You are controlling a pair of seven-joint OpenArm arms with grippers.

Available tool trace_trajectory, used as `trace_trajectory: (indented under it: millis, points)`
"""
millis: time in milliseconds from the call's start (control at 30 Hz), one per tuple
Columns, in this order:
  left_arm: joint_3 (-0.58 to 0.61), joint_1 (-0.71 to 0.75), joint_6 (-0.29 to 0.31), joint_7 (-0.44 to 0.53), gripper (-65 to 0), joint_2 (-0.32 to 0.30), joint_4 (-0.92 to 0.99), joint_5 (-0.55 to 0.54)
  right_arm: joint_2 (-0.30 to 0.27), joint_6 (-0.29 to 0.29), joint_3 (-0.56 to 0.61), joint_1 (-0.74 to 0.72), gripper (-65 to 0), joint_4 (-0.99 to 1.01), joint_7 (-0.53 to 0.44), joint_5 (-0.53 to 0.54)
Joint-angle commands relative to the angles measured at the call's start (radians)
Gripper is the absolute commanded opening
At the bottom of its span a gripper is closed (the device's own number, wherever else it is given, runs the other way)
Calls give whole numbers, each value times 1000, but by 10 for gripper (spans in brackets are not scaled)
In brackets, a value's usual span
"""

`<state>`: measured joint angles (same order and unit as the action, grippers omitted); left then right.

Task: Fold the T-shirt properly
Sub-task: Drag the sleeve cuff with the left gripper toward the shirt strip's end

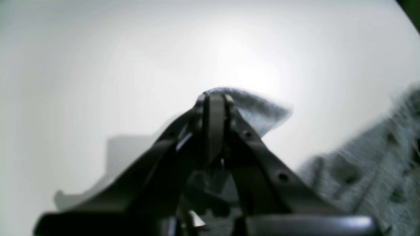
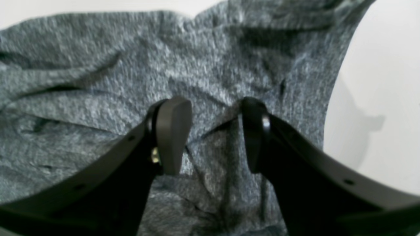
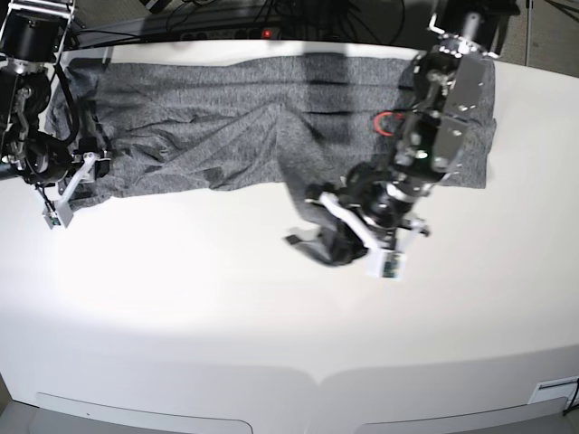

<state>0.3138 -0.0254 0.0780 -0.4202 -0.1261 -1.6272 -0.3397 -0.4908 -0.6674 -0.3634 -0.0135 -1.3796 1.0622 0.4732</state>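
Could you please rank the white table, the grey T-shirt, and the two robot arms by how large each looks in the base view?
1. White table.
2. Heathered dark-grey knit T-shirt.
3. Left arm, ending in its pincer.
4. Right arm, ending in its pincer; it is partly cut off at the frame edge, so ranks 3 and 4 are unsure.

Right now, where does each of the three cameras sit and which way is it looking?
Left wrist: behind the left gripper, looking along it at the white table; it is shut on a T-shirt edge.
Right wrist: behind the open right gripper, looking down on grey cloth.
Base: high in front, looking down; both arms show.
Shared: the T-shirt appears in every view.
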Motion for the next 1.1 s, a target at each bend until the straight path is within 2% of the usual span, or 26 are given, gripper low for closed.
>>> trace_trajectory:
  millis: [0, 167, 333, 533, 733, 1067]
  points:
    - [-14, 15, 8, 23, -650, -6, -50, -10, -21, -5, -6, -17, -357, -12, -11, 10]
    - [-89, 148, 8, 9, -650, -75, -190, -10, -21, -5, -6, -17, -357, -12, -8, 9]
    - [-156, 284, 8, 29, -650, -127, -248, -10, -21, -5, -6, -17, -357, -12, -8, 9]
    - [-259, 416, 9, 71, -650, -127, -252, 14, -21, -5, -5, -17, -357, -12, -8, 10]
    - [-343, 480, 8, 84, -650, -127, -251, 67, -21, -6, -3, -17, -357, -12, -8, 9]
    - [-354, 539, 8, 64, -650, -127, -250, 115, -21, -6, -3, -17, -357, -12, -8, 9]
